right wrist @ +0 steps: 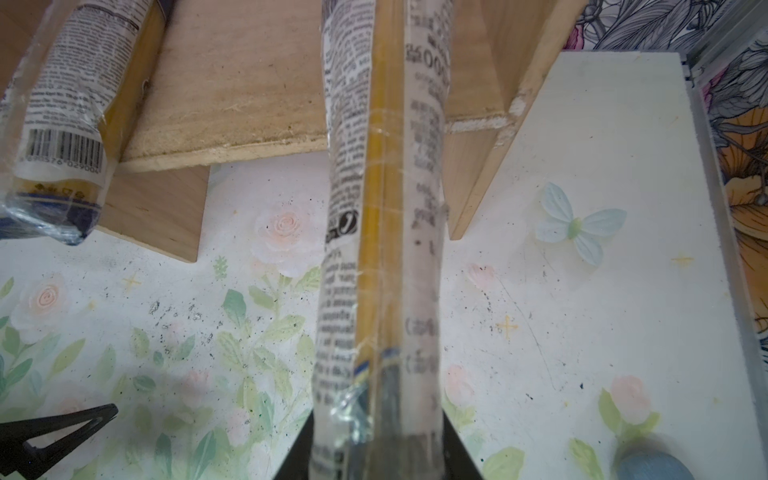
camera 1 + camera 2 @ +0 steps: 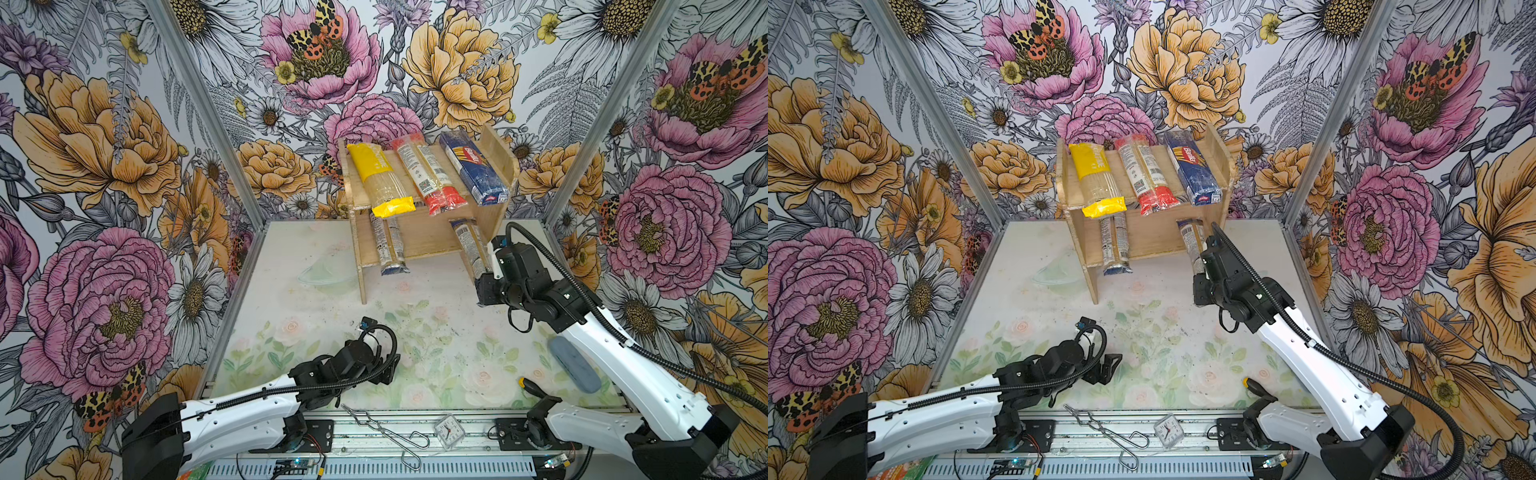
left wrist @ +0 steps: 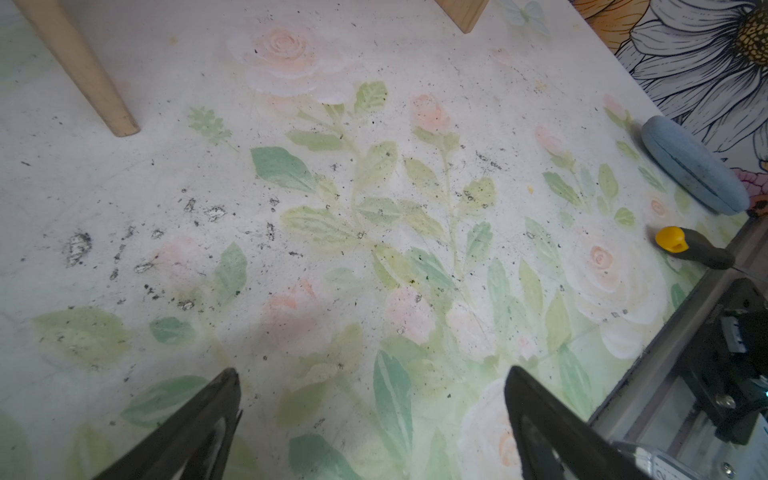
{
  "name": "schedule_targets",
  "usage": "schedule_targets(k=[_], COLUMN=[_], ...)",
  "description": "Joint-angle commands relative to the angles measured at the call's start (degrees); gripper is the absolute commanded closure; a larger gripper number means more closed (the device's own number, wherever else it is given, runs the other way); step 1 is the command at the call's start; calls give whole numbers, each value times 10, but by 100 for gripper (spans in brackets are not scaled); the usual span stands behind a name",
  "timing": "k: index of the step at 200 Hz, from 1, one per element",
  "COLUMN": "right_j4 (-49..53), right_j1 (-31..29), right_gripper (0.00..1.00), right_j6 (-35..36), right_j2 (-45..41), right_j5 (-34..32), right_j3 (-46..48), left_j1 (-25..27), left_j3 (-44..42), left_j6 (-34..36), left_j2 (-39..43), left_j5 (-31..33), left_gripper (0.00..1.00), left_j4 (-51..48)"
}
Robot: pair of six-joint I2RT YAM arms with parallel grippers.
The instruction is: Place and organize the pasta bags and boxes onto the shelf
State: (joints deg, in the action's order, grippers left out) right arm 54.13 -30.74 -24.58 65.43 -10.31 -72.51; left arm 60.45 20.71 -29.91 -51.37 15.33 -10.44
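The wooden shelf (image 2: 419,243) (image 2: 1150,241) stands at the back. Its upper tier carries the yellow-ended pack (image 2: 380,178), the red-ended pack (image 2: 428,178) and the blue Barilla pack (image 2: 473,168). One slim clear pack (image 2: 390,249) (image 1: 70,104) lies on the left of the lower tier. My right gripper (image 2: 484,278) (image 1: 376,449) is shut on the near end of another slim pack (image 2: 467,241) (image 1: 382,249), whose far end rests on the lower plank beside the right side board. My left gripper (image 2: 384,370) (image 3: 372,415) hangs open and empty over the mat in front.
A blue oval case (image 2: 573,365) (image 3: 694,166) and a yellow-capped screwdriver (image 2: 532,386) lie by the right arm. Metal tongs (image 2: 386,432) and a small clock (image 2: 449,430) sit on the front rail. A pale green print on the mat lies left of the shelf.
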Motion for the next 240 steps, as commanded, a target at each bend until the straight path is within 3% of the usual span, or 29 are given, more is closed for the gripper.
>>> schedule_targets(k=[1,240], right_j4=[-111,-343], right_j1=[6,11], right_gripper=[100,100], right_j6=[17,52], right_j2=[-4,12], right_j5=[5,23], right_j3=[-51,48], left_j1=[-6,-10], left_j3=[17,28], left_j6=[14,19], left_j2=[-5,-21], left_j5=[-6,-11], left_gripper=[1,1], left_j4=[12,16])
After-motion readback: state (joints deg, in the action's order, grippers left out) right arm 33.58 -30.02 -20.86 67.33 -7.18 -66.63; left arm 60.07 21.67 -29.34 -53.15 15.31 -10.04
